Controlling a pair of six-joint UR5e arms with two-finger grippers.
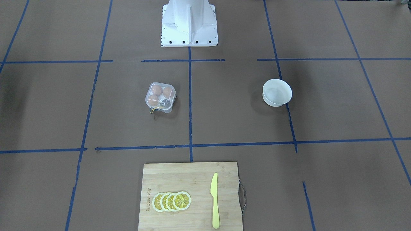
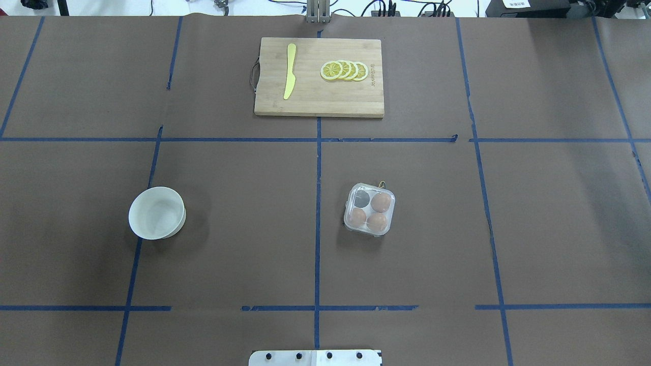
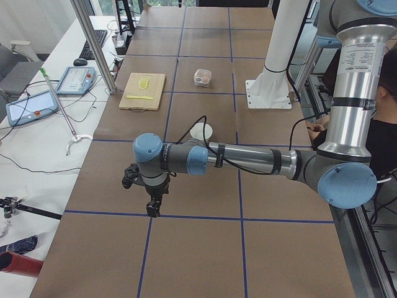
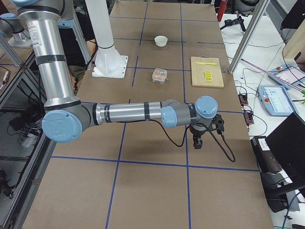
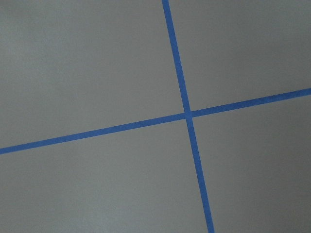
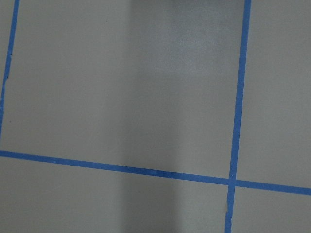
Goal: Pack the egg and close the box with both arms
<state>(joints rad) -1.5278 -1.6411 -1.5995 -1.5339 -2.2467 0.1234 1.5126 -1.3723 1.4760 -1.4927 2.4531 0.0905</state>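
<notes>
Clear plastic, the box (image 2: 370,210) stands on the robot's right half of the table (image 2: 244,229), with three eggs (image 2: 381,202) seated and one cell (image 2: 361,199) dark and bare. No loose egg shows, and I cannot tell whether the lid is latched. The left pincer (image 3: 151,205) and right pincer (image 4: 197,141) hang over opposite table ends, both empty, and I cannot tell whether they are open or closed. My judgement: brace the light box with one and press the lid evenly with the other.

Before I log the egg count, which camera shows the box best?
Overhead exterior: the box is seen from above, with three eggs and one cell without an egg distinct. Front-facing shows it nearly as well. Both side views show it small and far. Wrist views show only taped table.
</notes>
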